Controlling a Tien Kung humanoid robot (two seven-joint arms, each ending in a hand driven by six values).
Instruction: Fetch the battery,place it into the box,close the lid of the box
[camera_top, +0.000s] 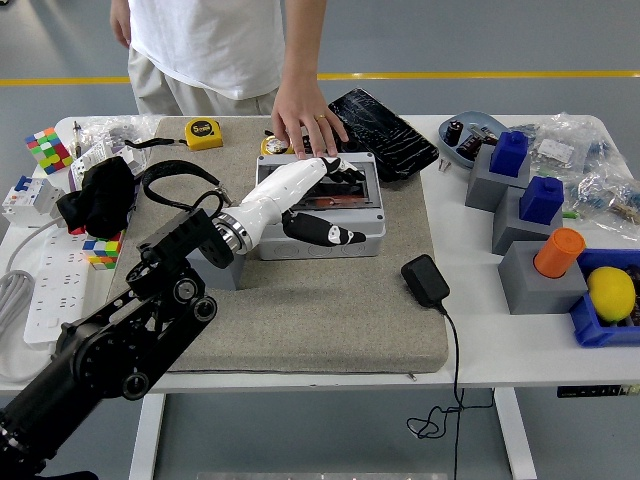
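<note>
No writing is legible except "5m" on a yellow tape measure. The left hand (312, 200) lies with fingers spread, gripping nothing, on the grey box (320, 212), its lid down. Battery not visible. A person's hand (303, 118) rests just behind the box; a black charger (425, 280) lies right of it.

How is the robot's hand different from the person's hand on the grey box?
The robot's left hand is white with black fingertips; the person's hand is bare and wears a ring. The robot's left hand lies across the lid of the grey box, reaching in from the near left; the person's hand comes from the far side and rests at the box's back edge. Both have fingers spread, holding nothing.
</note>
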